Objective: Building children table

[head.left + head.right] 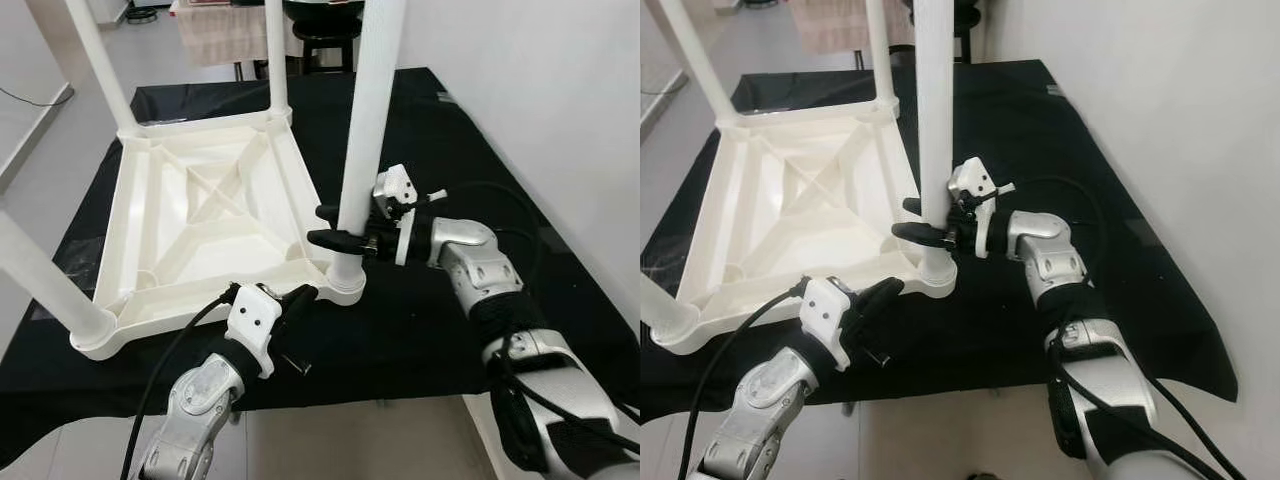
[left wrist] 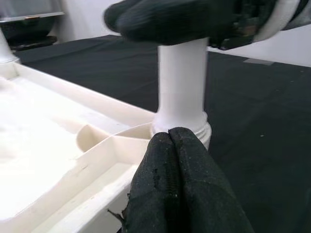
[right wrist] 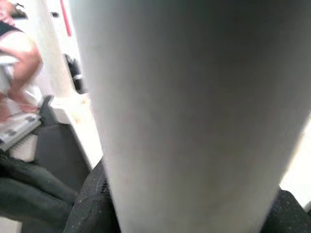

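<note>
I see a white plastic table top (image 1: 210, 215) with white legs (image 1: 368, 120) on a plain black desk (image 1: 420, 330), and my silver arms end in black grippers.

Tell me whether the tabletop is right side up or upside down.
Upside down: the tabletop shows its ribbed underside, and its legs point upward.
</note>
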Tool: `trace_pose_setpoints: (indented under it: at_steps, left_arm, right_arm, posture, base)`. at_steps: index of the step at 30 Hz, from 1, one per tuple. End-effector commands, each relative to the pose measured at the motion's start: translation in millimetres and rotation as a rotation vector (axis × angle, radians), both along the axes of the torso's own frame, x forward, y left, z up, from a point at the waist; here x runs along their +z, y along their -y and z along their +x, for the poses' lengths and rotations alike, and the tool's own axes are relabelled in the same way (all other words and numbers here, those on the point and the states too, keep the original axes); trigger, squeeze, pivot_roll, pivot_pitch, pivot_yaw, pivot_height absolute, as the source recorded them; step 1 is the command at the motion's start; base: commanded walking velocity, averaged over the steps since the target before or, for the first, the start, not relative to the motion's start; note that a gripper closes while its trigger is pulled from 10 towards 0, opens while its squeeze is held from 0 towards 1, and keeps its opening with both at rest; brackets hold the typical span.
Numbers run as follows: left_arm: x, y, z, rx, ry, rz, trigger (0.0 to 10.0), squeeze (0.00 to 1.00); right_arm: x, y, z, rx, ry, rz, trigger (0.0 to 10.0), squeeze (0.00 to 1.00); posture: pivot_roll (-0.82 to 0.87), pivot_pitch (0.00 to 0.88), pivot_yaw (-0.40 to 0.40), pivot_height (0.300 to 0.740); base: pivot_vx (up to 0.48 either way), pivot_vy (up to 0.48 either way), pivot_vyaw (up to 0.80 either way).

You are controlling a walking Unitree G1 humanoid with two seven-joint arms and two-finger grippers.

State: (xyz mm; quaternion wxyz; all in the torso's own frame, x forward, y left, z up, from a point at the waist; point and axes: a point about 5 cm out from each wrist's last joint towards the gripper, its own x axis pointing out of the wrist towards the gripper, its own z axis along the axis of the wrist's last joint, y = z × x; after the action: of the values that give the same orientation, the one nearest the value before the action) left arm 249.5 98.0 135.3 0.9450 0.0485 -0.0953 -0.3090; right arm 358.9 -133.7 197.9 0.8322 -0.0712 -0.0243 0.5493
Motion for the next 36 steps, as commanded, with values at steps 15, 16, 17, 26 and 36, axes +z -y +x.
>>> trace_pose_setpoints:
  at_steps: [15, 16, 17, 26, 36]
  left_arm:
    - [-1, -9.0, 2.0, -0.003, -0.009, 0.023, 10.0, 0.00]
    - [-1, -9.0, 2.1, 0.006, -0.003, 0.028, 10.0, 0.00]
    - [-1, -9.0, 2.1, 0.006, -0.003, 0.028, 10.0, 0.00]
    - [-1, -6.3, 2.1, 0.004, -0.004, 0.026, 10.0, 0.00]
    - [-1, -5.4, 2.5, 0.002, -0.004, 0.023, 10.0, 0.00]
  right_arm:
    - [-56, -35.8, -23.9, -0.634, -0.107, 0.036, 0.0, 0.00]
    - [-53, -42.4, -26.6, -0.568, -0.106, 0.041, 0.0, 0.00]
    - [-53, -42.4, -26.6, -0.568, -0.106, 0.041, 0.0, 0.00]
    - [-26, -45.6, -30.2, -0.250, -0.067, 0.088, 10.0, 1.00]
    - [17, -18.9, -11.5, 0.190, -0.002, -0.015, 10.0, 0.00]
  posture:
    - [0.02, 0.118, 0.009, 0.740]
    - [0.02, 0.122, 0.009, 0.740]
    - [0.02, 0.122, 0.009, 0.740]
    - [0.02, 0.116, 0.004, 0.740]
    - [0.03, 0.106, -0.008, 0.740]
  base:
    - [0.000, 0.000, 0.00]
    - [0.000, 0.000, 0.00]
    - [0.000, 0.000, 0.00]
    - [0.000, 0.000, 0.00]
    - [0.000, 0.000, 0.00]
